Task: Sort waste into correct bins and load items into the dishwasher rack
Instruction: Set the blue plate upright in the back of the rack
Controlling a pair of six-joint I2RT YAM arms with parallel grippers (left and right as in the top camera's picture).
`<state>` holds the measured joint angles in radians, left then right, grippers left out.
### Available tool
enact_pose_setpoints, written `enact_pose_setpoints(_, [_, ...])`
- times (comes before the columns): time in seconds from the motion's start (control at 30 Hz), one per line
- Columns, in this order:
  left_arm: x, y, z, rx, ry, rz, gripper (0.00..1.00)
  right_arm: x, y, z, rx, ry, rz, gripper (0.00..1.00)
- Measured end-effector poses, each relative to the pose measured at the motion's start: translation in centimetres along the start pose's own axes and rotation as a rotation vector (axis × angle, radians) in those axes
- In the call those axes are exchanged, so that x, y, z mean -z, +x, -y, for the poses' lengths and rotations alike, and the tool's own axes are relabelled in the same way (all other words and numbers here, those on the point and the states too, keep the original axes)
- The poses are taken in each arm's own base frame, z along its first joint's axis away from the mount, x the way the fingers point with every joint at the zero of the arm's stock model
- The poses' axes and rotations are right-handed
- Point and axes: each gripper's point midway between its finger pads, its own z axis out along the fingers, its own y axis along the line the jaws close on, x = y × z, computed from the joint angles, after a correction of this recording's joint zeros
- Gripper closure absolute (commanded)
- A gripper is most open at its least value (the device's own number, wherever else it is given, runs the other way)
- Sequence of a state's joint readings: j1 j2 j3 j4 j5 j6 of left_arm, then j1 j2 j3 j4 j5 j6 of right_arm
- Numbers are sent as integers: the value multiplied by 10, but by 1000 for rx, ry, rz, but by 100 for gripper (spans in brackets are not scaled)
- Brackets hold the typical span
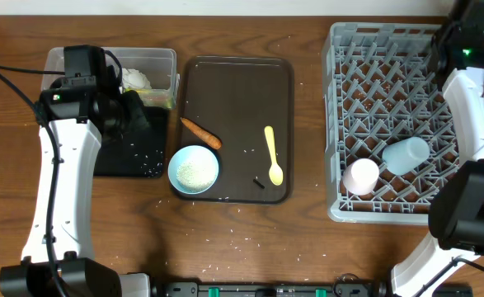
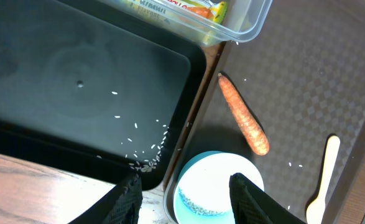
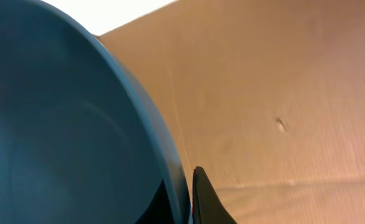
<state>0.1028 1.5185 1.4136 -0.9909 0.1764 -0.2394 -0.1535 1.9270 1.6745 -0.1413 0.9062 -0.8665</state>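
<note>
– Orange carrot piece (image 1: 200, 132): where does it lie?
– On the larger brown serving tray (image 1: 237, 82), 9 o'clock side, tilted, touching nothing. The small pale bowl (image 1: 194, 170) sits at that tray's 7 o'clock corner with white rice in it. The yellow plastic spoon (image 1: 272, 154) lies toward 4 o'clock, scoop end pointing to 6.

– Bins?
– The clear plastic rectangular tub (image 1: 60, 58) is at the table's 10 o'clock. The crumpled white tissue (image 1: 136, 78) is inside, and the small yellow-green wrapper (image 2: 216, 9) is against its 6 o'clock wall. The shallow black rectangular tray (image 2: 45, 74) is just beside the tub on the 6 o'clock side. The loose white rice grains (image 2: 148, 163) are bunched in its corner nearest the bowl. A few more grains are strewn on the table.

– Left gripper (image 2: 185, 180)?
– Fingers half open, nothing between them. It hangs over the edge where black tray meets bowl.

– Right gripper (image 3: 182, 186)?
– Pinched tight on the rim of the dark blue plate (image 3: 58, 124), up near the rack's 1 o'clock corner.

– Rack?
– The large square light-grey plastic rack (image 1: 373, 82) is at the table's 3 o'clock. The pale pink cup (image 1: 361, 176) and the light blue cup (image 1: 406, 155) are just beside each other along its 6 o'clock edge.
</note>
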Motion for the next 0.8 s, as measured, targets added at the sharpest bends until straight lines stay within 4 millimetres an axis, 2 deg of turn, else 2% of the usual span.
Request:
enact_pose_setpoints(0.1, [0,0,0,0,0,1,51,-7,7,-8,62,-53,1,99])
enact_pose_setpoints(0.27, [0,-4,1,-2,6,18,52,-19,17,-11,87,-81,-8,99])
enact_pose_setpoints(0.47, [0,-8,2,-4,9,31,51,-28,18,-24,101,-113,-2,97])
enact_pose_setpoints(0.57, [0,-8,3,-4,10,32,51,-25,18,-31,130,-161,4,58])
enact_pose_setpoints(0.63, [0,-8,2,-4,10,32,51,-26,23,-46,160,-209,-4,44])
enact_pose_setpoints(0.7, [0,-8,2,-4,10,33,51,-27,23,-57,152,-235,-3,24])
enact_pose_setpoints(0.8, [0,-8,2,-4,10,33,51,-25,19,-66,98,-265,9,11])
